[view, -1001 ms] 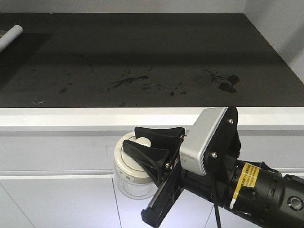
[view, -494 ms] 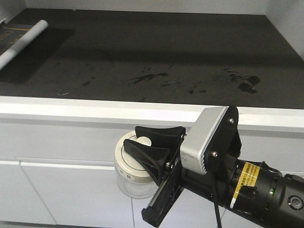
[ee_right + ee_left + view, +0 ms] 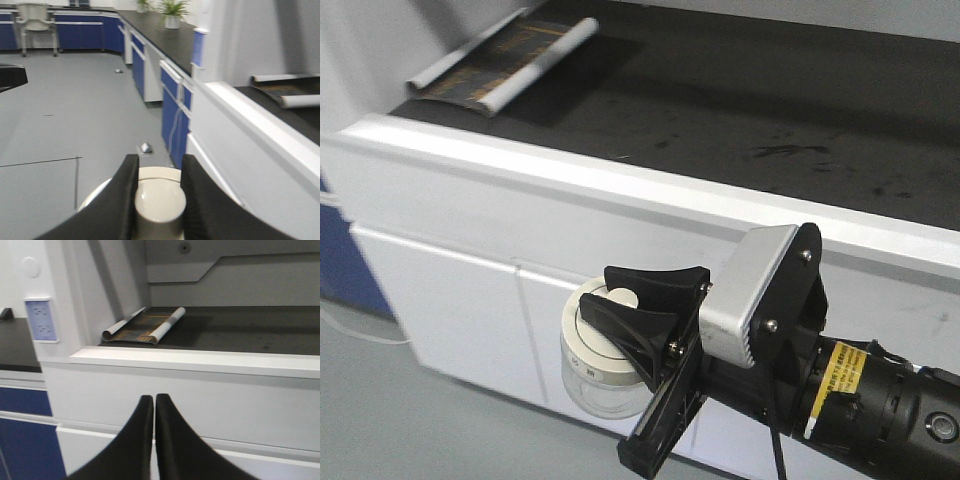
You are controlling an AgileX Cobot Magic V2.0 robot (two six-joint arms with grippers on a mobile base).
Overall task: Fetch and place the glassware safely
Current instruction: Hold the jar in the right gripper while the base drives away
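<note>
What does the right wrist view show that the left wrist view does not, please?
Only the right wrist view shows the right gripper closed on the knob of the jar lid, plus the grey floor, a chair and a potted plant. Only the left wrist view shows the left gripper, its fingers shut together and empty. Both show the rolled paper lying on the dark bench top above its white front edge.

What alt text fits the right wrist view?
The right hand grips the knob of a cream jar lid between two black fingers. Beyond lie a grey floor, blue cabinets and, at right, a white bench with a rolled sheet on its dark top.
</note>
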